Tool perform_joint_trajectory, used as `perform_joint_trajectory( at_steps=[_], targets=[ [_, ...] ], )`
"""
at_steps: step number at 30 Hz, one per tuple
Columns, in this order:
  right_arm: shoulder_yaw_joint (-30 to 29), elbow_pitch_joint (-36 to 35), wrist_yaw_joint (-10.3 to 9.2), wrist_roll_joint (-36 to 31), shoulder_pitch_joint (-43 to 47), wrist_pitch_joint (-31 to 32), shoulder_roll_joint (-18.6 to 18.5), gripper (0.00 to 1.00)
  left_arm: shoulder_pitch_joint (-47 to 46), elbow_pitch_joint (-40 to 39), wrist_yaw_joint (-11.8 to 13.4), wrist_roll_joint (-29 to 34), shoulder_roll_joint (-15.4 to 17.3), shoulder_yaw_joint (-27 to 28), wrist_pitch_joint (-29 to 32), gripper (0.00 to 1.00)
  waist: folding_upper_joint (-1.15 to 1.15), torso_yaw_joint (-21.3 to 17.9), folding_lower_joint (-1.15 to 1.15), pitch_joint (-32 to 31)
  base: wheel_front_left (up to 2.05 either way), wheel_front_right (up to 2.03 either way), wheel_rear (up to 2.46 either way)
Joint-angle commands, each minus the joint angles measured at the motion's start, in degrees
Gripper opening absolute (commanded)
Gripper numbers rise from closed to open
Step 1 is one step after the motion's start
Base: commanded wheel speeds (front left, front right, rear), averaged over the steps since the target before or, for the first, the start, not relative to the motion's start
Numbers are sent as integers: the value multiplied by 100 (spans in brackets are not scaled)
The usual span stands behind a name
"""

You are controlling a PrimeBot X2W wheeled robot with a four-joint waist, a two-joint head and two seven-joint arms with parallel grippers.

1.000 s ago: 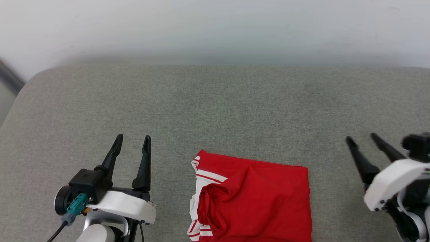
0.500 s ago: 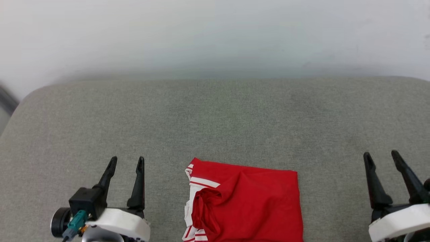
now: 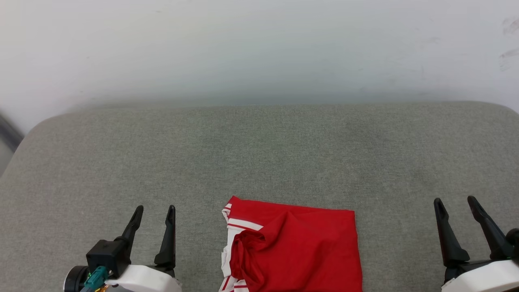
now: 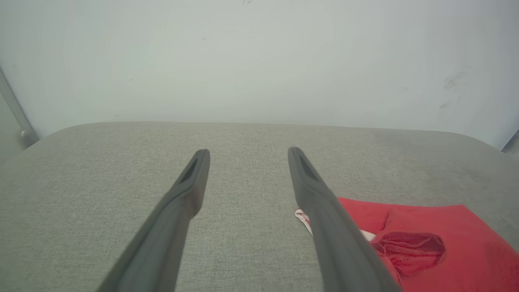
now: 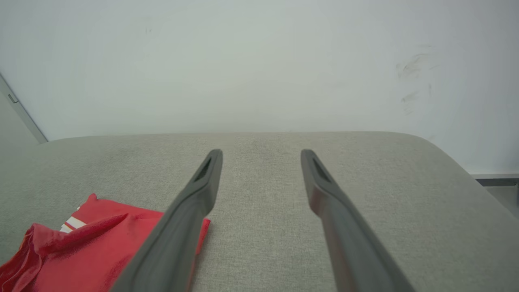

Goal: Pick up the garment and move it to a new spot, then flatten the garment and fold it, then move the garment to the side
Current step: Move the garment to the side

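Now the garment [image 3: 300,251] lies folded into a rough rectangle on the grey fabric-covered surface [image 3: 259,154], at its near edge and about midway between left and right. The top layer is plain red. White cuffs with red stripes [image 3: 239,224] show along its left side, and a bunched, puckered fold of red cloth sits just right of them. Its far edge runs nearly straight, with a slight crease rising from the middle.

The left gripper [image 3: 155,207] stands to the left of the garment, apart from it, with its two dark fingers spread and nothing between them. The right gripper [image 3: 454,200] is well to the right of the garment, near the surface's right side, fingers likewise spread and empty. Both point toward the far side.

Beyond the surface's rounded far edge rises a pale wall [image 3: 259,48], with faint dark scuffs [image 3: 509,24] at its upper right.
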Motion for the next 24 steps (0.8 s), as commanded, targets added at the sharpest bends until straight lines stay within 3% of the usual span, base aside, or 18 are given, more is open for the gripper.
perform_joint_trajectory(
  at_steps=[1,10,19,24],
  targets=[
    [12,-65,-2,-42,49,-16,14,100,42,-12,17,-3,-2,23,-28,100,0,-3,0,8,0,0,0],
    [-315,169,-2,472,118,705,17,100,-74,-93,54,17,-3,240,-54,100,0,35,0,85,0,0,0],
    [-1217,990,-2,1827,-214,3077,-425,100,-218,-169,-18,115,-194,481,-72,100,0,350,0,281,0,0,0],
    [-1630,1423,-2,2194,-498,4834,-304,100,-337,-188,-159,256,-349,594,-73,100,0,610,0,460,0,0,0]
  ],
)
